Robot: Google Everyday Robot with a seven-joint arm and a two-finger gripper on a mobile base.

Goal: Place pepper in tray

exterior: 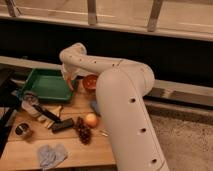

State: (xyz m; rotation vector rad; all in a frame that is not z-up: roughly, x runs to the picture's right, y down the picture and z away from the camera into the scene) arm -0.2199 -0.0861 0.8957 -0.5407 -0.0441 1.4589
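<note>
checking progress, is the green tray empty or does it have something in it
Looks empty: the tray shows only bare green floor. The pincer hangs at its right rim; whether it holds the pepper I cannot make out.

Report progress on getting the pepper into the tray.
Done: the arm has reached across to the green tray, with the pincer at its right rim beside the orange bowl. In hand: I cannot make out whether the pepper is at the pincer. Left: no pepper shows lying inside the tray, so placement isn't confirmed.
</note>
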